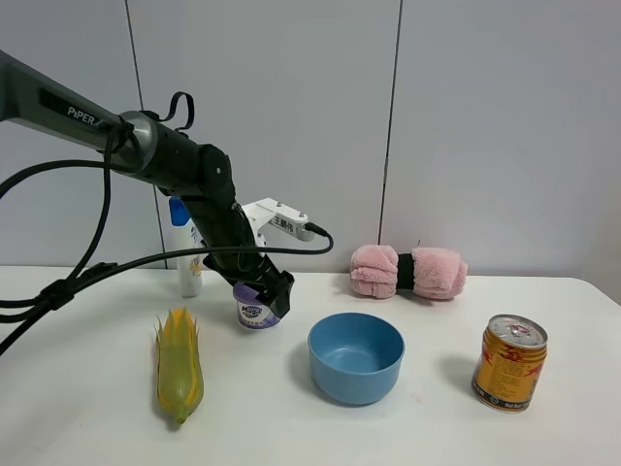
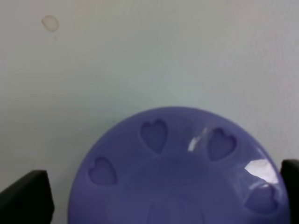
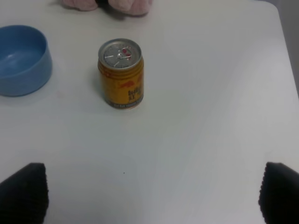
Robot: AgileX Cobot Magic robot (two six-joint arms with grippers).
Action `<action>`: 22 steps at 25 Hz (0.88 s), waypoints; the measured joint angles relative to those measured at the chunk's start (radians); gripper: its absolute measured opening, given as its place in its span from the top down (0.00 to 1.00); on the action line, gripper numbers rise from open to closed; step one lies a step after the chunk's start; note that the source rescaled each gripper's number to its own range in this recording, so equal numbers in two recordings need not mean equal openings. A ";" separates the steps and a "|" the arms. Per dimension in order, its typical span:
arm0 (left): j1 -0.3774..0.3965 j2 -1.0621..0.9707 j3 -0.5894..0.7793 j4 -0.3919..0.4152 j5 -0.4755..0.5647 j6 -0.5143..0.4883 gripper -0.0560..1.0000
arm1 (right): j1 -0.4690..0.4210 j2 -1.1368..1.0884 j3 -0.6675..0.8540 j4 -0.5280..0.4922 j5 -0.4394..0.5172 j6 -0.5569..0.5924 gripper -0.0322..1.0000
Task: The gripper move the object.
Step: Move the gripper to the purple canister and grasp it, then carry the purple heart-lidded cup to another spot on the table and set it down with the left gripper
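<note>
The object is a small round tub (image 1: 256, 314) with a lilac-purple lid and a white-purple label. It stands on the white table left of the blue bowl. My left gripper (image 1: 264, 289) is directly over it, open, with a jaw on each side of the lid. In the left wrist view the lid (image 2: 177, 172), with its heart-shaped dents, fills the space between the black fingertips (image 2: 25, 198); a thin gap shows on one side. My right gripper (image 3: 149, 196) is open and empty above bare table, near the gold can (image 3: 121, 73). It is out of the exterior high view.
A blue bowl (image 1: 356, 356) sits just right of the tub. A gold drink can (image 1: 510, 362) stands at the right. A corn cob (image 1: 179, 362) lies at the left. A white bottle (image 1: 186, 254) and a pink rolled towel (image 1: 408, 272) are at the back.
</note>
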 joint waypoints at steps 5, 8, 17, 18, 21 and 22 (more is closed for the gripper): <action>0.000 0.023 0.000 -0.001 -0.001 0.000 0.10 | 0.000 0.000 0.000 0.000 0.000 0.000 0.00; 0.000 0.027 0.000 -0.001 -0.001 0.001 0.10 | 0.000 0.000 0.000 0.000 0.000 0.000 0.00; 0.000 0.027 0.000 0.000 -0.024 0.016 0.94 | 0.000 0.000 0.000 0.000 0.000 0.000 0.00; 0.000 0.027 0.000 0.000 -0.025 0.016 0.94 | 0.000 0.000 0.000 0.000 0.000 0.000 0.00; 0.000 0.027 0.000 0.000 -0.025 0.016 0.94 | 0.000 0.000 0.000 0.000 0.000 0.000 0.00; 0.000 0.027 0.000 0.000 -0.025 0.016 0.94 | 0.000 0.000 0.000 0.000 0.000 0.000 0.00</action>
